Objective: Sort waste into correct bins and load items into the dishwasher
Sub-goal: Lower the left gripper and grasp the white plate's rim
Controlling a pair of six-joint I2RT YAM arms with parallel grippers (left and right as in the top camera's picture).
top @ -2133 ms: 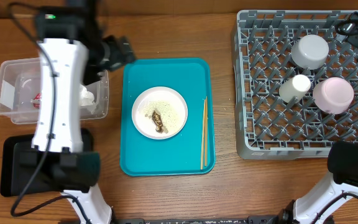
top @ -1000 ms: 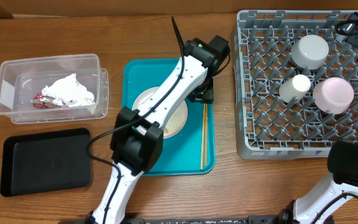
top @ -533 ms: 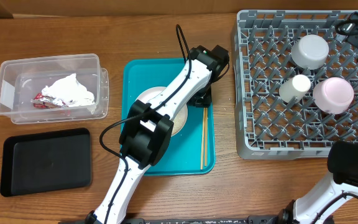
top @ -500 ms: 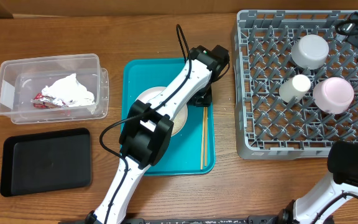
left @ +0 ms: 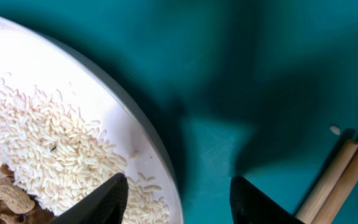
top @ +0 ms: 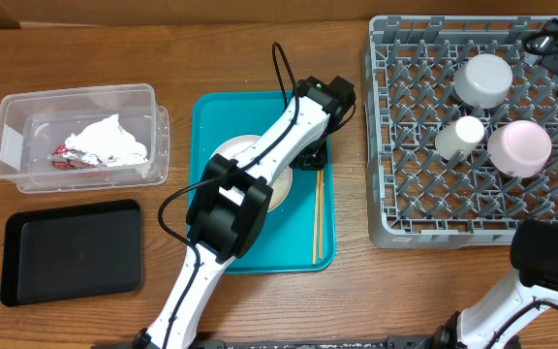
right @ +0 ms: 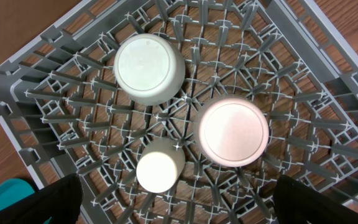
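Overhead, the left gripper [top: 310, 155] was placed at the right rim of the plate [top: 228, 153] on the teal tray [top: 211, 244]. From the left wrist, its jaws were seen parted astride that rim, empty; rice [left: 48, 143] could be spilled were the plate tilted in lifting. From the right wrist, the right gripper [right: 179, 208] was seen wide open and empty above the dish rack [right: 55, 106].

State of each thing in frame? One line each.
plate: on teal tray, rice and scraps on it
chopsticks: flat on tray beside plate
clear tub: holds napkin and red wrapper
black tray: nothing in it
grey bowl: inverted in dish rack
pink bowl: inverted in rack
white cup: inverted in rack
left gripper: open, straddling plate rim
right gripper: open, above rack
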